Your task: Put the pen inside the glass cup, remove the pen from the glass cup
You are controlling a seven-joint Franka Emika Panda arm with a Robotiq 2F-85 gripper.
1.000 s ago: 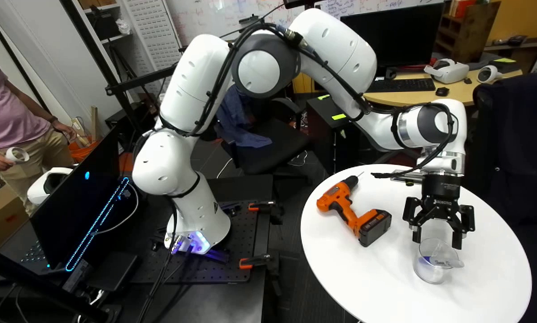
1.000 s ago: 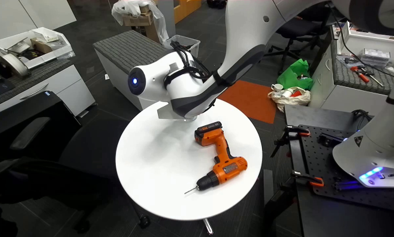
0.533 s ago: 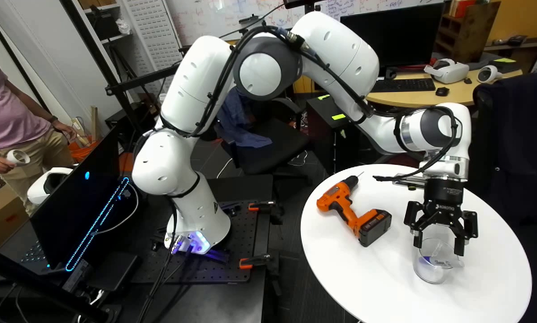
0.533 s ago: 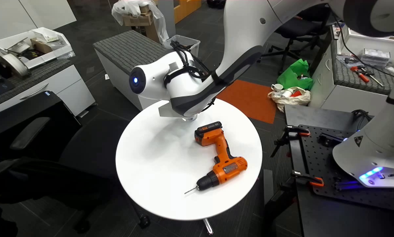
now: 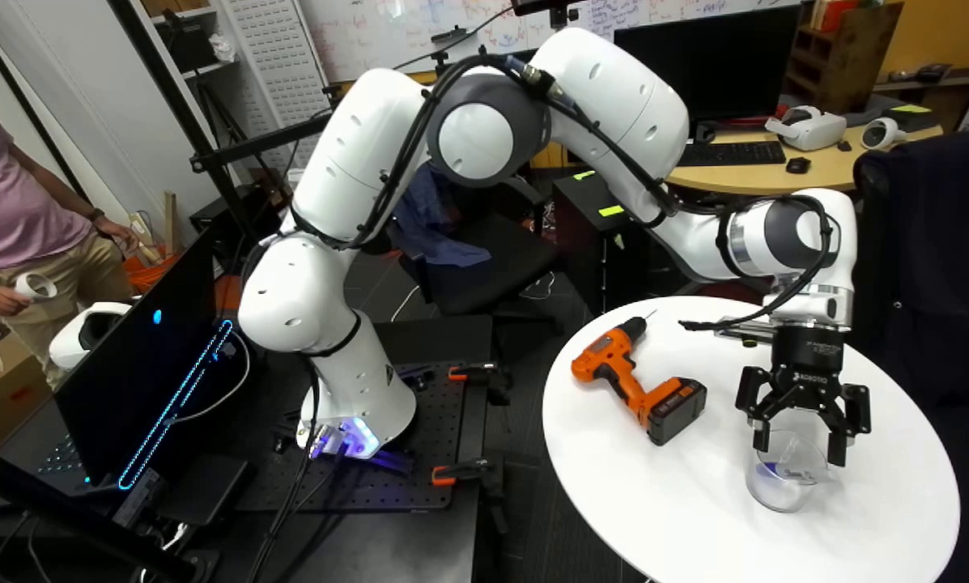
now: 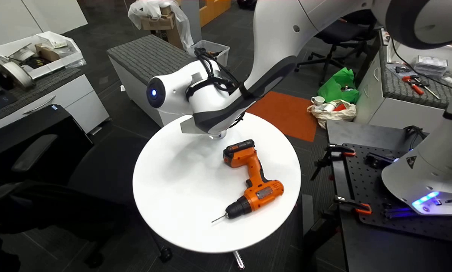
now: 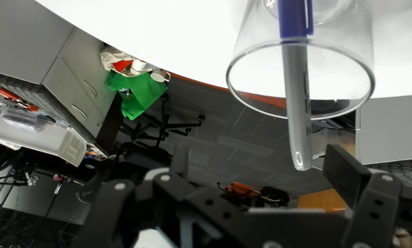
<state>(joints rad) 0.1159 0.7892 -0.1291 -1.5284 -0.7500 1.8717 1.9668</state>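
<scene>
Pen (image 7: pixel 296 86) leans inside the glass cup (image 7: pixel 343 32), its purple cap down within the clear wall and its grey barrel reaching out past the rim. My gripper (image 5: pixel 800 444) points down near the rim in an exterior view, jaws spread well apart. In my wrist view the barrel's end shows between the fingers (image 7: pixel 346 174), nearer the one at picture right; depth is hard to read from here, so I can't fairly say whether it truly sits in that gap. In both exterior views I have the orange-and-black drill (image 6: pixel 256 175) lying on the round white table (image 6: pixel 180 211), apart from the cup. In an exterior view my arm (image 6: pixel 226 109) hides most of the cup from me.
</scene>
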